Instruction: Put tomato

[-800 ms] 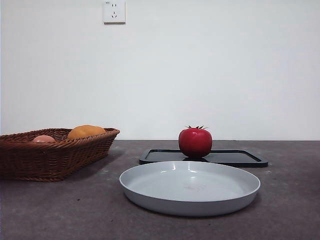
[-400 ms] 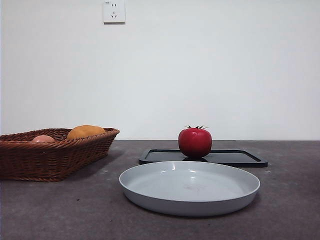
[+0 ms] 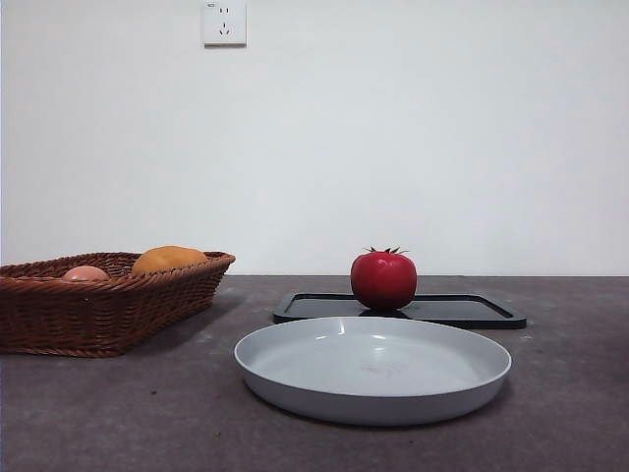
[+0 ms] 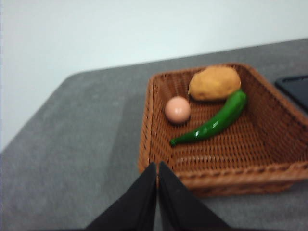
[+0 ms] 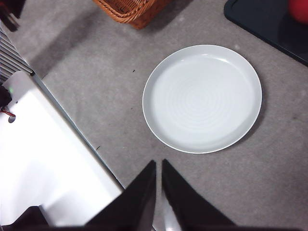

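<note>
The glossy red tomato with its green stem stands on a flat black tray behind the grey plate; a sliver of the tomato shows in the right wrist view. Neither arm appears in the front view. My left gripper hangs shut in front of the near rim of the wicker basket, holding nothing. High above the table, my right gripper is shut and empty, short of the grey plate.
The wicker basket at the left holds an orange-yellow fruit, a small pale pink fruit and a green pepper. A white robot base lies at the table's edge in the right wrist view.
</note>
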